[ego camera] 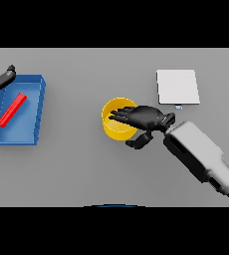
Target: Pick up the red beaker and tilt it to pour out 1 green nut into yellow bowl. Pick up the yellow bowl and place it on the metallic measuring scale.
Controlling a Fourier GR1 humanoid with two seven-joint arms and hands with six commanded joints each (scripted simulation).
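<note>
Head view | right hand (pixel 145 118) fingers (pixel 120 115) straight over yellow bowl (pixel 114 130)

Dark hand (pixel 145 118), white-grey forearm (pixel 201 157)

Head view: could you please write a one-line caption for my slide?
Right hand reaches over the yellow bowl; red beaker lies in the blue tray; scale waits.

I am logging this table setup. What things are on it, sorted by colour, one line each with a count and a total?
Red: 1, the red beaker
Yellow: 1, the yellow bowl
Blue: 1, the blue tray
White or metallic: 1, the measuring scale
Total: 4
</note>
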